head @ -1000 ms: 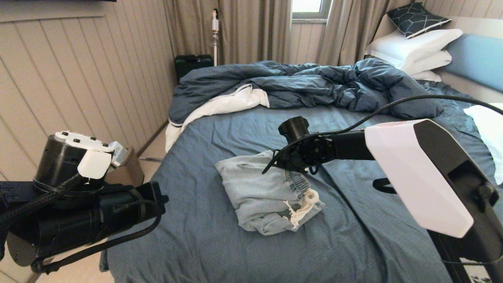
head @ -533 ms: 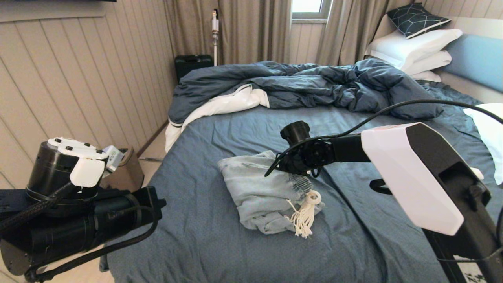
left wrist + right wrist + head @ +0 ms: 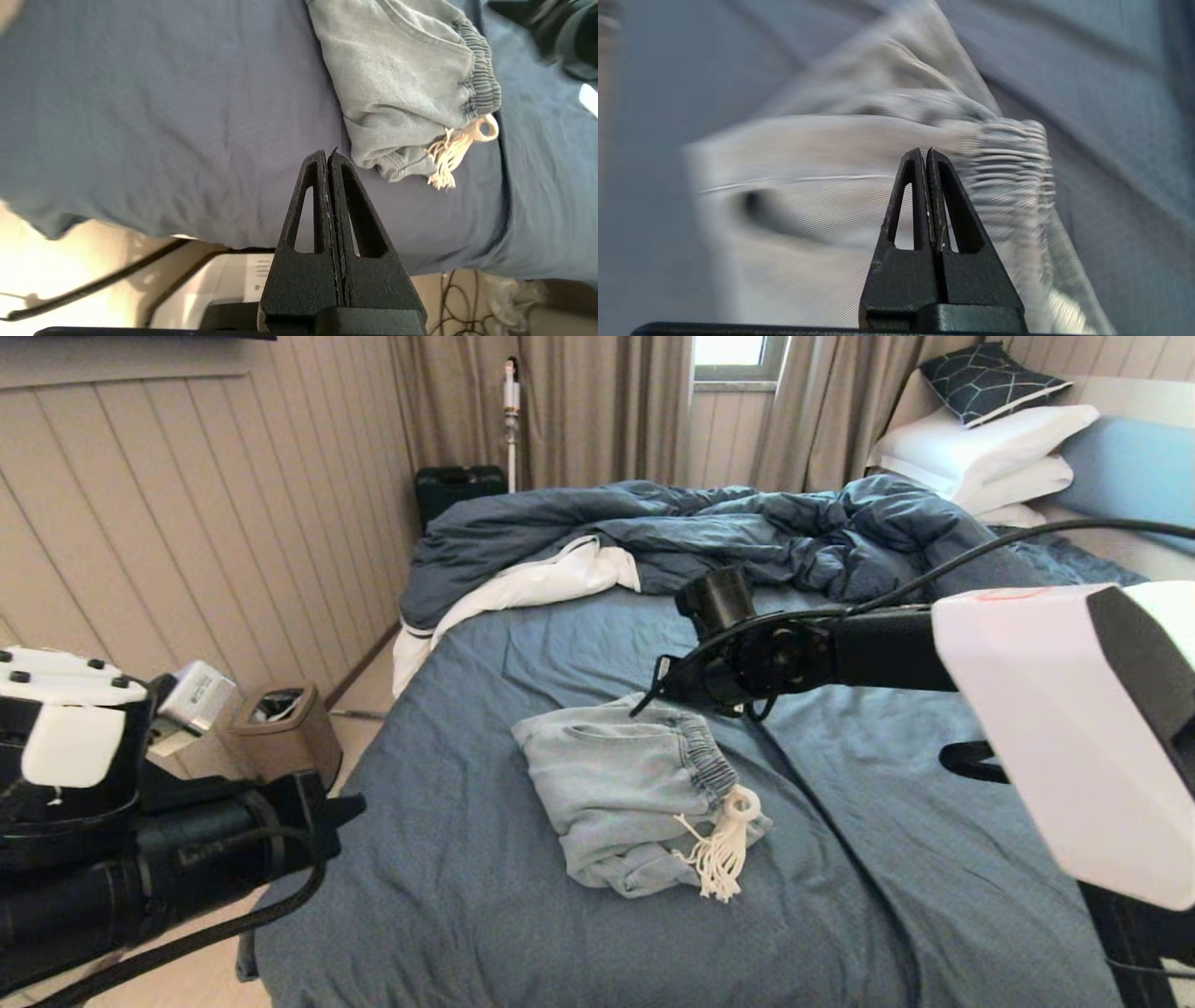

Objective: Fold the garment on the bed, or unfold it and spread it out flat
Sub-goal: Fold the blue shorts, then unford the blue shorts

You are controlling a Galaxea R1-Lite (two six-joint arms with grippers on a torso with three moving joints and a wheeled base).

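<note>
Garment (image 3: 627,791) lay folded into compact bundle mid-bed (image 3: 485,915), well short of rumpled duvet (image 3: 709,537), waistband and tasselled drawstring (image 3: 724,845) on side nearer pillows. Right end effector (image 3: 927,156) hung just above garment's far edge, tips pressed together, nothing held. Left end effector (image 3: 327,158) hovered by bed's left edge, well away from garment, likewise closed and empty. Judged fold near done; best to keep clear of drawstring, avoid snagging bundle.
</note>
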